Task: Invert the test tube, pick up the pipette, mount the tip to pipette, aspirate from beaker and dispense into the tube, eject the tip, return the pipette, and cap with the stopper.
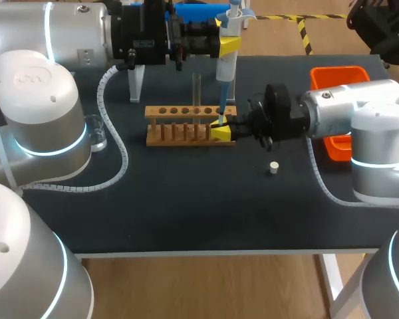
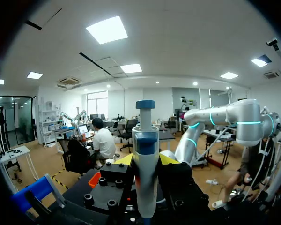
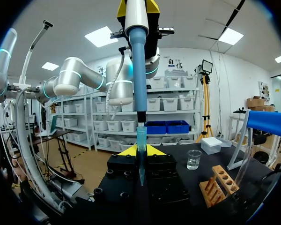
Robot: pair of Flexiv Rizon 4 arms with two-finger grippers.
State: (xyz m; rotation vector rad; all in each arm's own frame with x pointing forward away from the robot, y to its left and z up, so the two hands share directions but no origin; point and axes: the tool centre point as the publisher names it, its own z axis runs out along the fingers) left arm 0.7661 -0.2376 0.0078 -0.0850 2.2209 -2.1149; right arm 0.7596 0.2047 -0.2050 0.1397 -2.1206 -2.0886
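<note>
Left gripper (image 1: 229, 45) clamped on the pipette (image 1: 226, 65), held vertical above the wooden rack's (image 1: 186, 124) right end. Right gripper (image 1: 221, 131) pinched shut on the tip (image 3: 141, 140), upright just beside that same end. Nozzle (image 3: 141, 117) meets the tip's mouth; seated or only touching, can't tell. Risks: any axis offset on the push cocks the tip or slides it down through the fingers. A weak seat drops it or leaks later. Test tube (image 1: 196, 86) stands in the rack nearby; a sideways slip could clip it.
</note>
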